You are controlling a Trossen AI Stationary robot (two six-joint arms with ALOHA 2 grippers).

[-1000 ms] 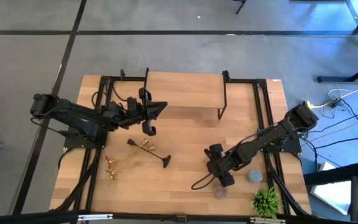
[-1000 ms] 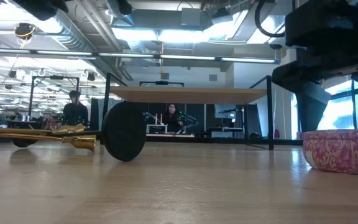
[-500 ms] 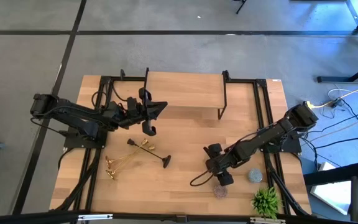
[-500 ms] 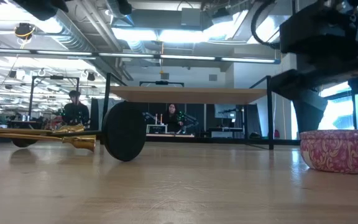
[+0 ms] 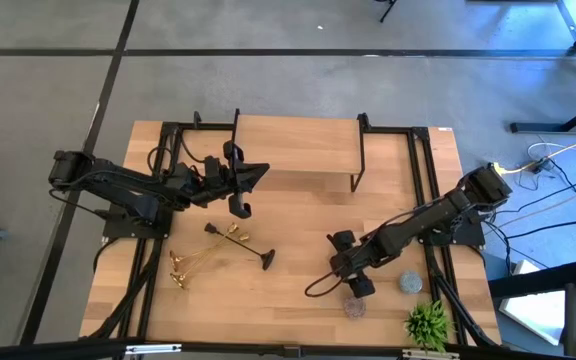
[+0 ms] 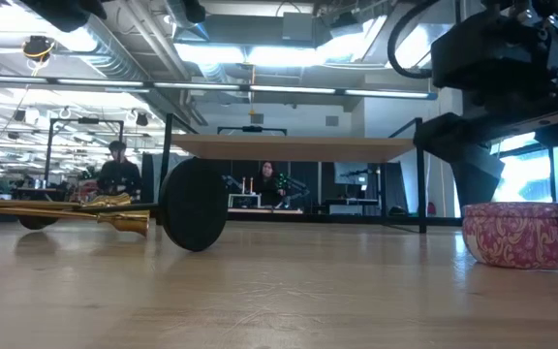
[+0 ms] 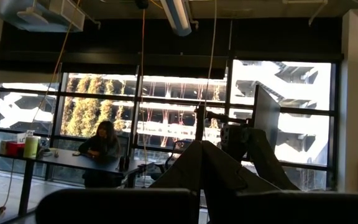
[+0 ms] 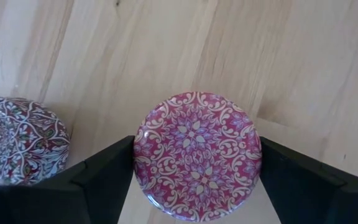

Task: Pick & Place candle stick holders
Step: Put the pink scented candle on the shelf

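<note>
Three candle stick holders lie on their sides at the table's left. Two are gold point(image 5: 190, 264), and the black one point(image 5: 240, 247) ends in a round base point(image 6: 194, 205). My left gripper point(image 5: 241, 207) hangs shut in the air beyond them, holding nothing. Near the front right, my right gripper point(image 8: 197, 155) reaches down around a pink patterned round tin point(image 8: 196, 155). That tin also shows in the low view point(image 6: 519, 235). My right gripper has the pink tin between its two fingers, which meet opposite sides of the round wall point(image 8: 143, 149). The fingers point(image 8: 101, 171) come from above, slanting steeply down. The tin stands upright, lid up, with its bottom point(image 6: 516, 263) on the table.
A second patterned tin point(image 8: 14, 143) stands close beside the pink one. A small green plant point(image 5: 428, 323) sits at the front right corner. A raised wooden shelf point(image 5: 298, 150) on black legs spans the far side. Bare wood lies mid-table.
My right gripper has edged slightly toward the table's left. The pink tin between its fingers has slid the same way along the table, staying upright.
</note>
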